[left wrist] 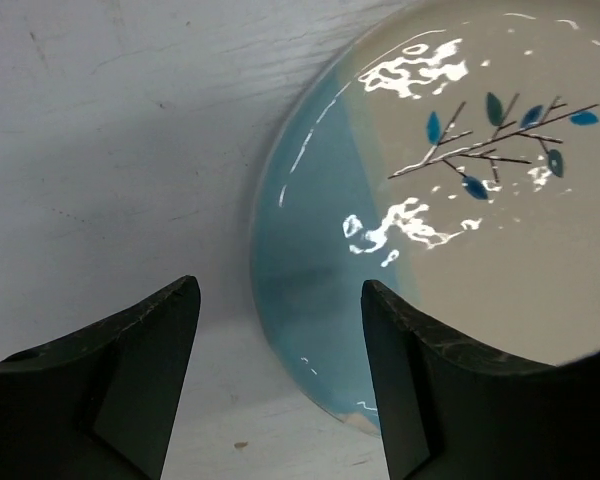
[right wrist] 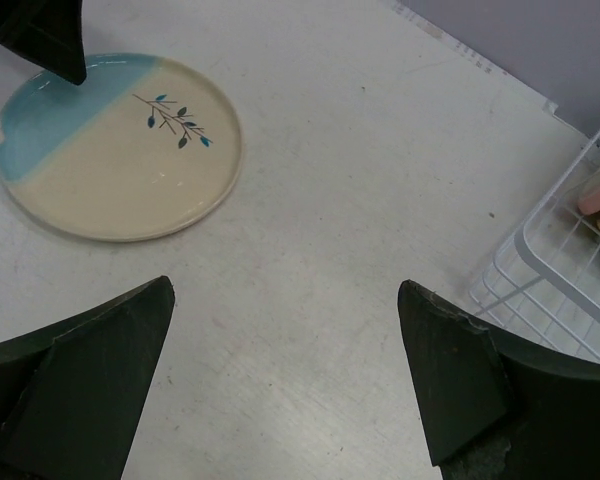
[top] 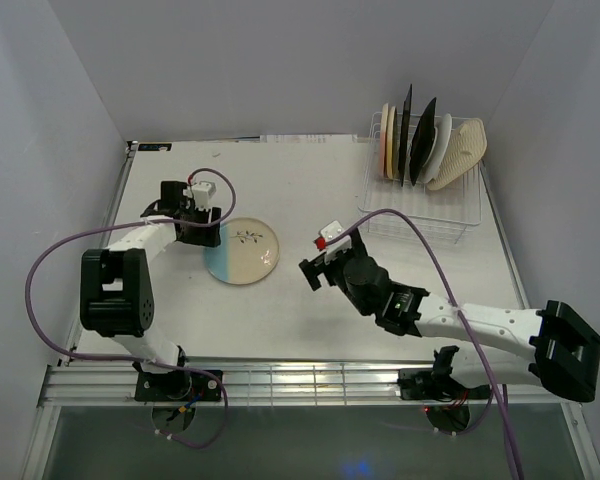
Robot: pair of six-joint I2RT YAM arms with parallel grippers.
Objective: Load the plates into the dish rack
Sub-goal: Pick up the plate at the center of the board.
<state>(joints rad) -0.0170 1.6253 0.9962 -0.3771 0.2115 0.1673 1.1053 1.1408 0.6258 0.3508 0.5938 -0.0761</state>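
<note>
- A robotics lab test cell: plain pale walls point(top: 280, 60) box in a white worktop point(top: 310, 310) on three sides.
- Left arm point(top: 115, 290) and right arm point(top: 470, 322), trailing purple cables point(top: 35, 300), bolted to a metal rail point(top: 310, 385) at 6 o'clock.
- Wire dish rack point(top: 430, 215) at 2 o'clock as a test prop.

One blue-cream plate point(top: 242, 250) lying flat, perhaps six plates point(top: 425, 142) racked, one dish rack point(top: 420, 222), left gripper point(top: 202, 238), right gripper point(top: 312, 272)

One plate point(top: 242, 250) lies flat on the counter point(top: 310, 320), left of centre, with the left gripper point(top: 202, 238) over its left edge and the right gripper point(top: 315, 265) near its right. The dish rack point(top: 420, 215) sits at the far right corner, with the other plates point(top: 420, 145) upright inside.
</note>
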